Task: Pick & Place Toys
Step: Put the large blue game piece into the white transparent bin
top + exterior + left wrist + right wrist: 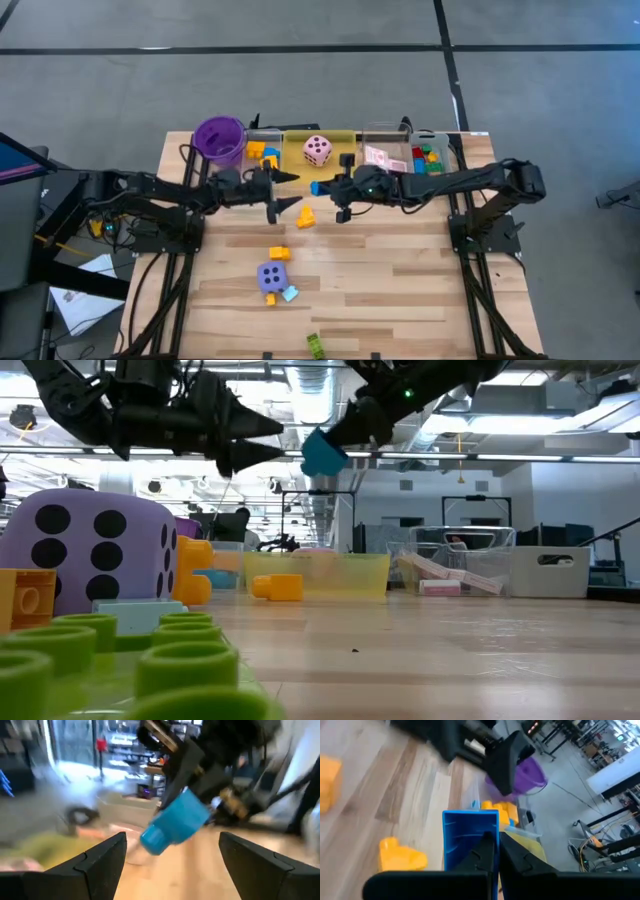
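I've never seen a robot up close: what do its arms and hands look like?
Two dark, jointed arms reach in from either side of the table. Each ends in a hand with two black, tapering, wedge-shaped fingers: left hand, right hand. A small green light glows near the right wrist, and cables trail by the left arm's base.

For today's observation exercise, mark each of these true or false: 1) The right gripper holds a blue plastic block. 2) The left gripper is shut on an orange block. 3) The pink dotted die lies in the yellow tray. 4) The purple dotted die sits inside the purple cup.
1) True: the right gripper is shut on the blue plastic block, lifted above the table.
2) False: the left gripper is open and empty.
3) True: the pink dotted die lies in the yellow tray.
4) False: the purple dotted die lies on the wooden table, far from the purple cup.
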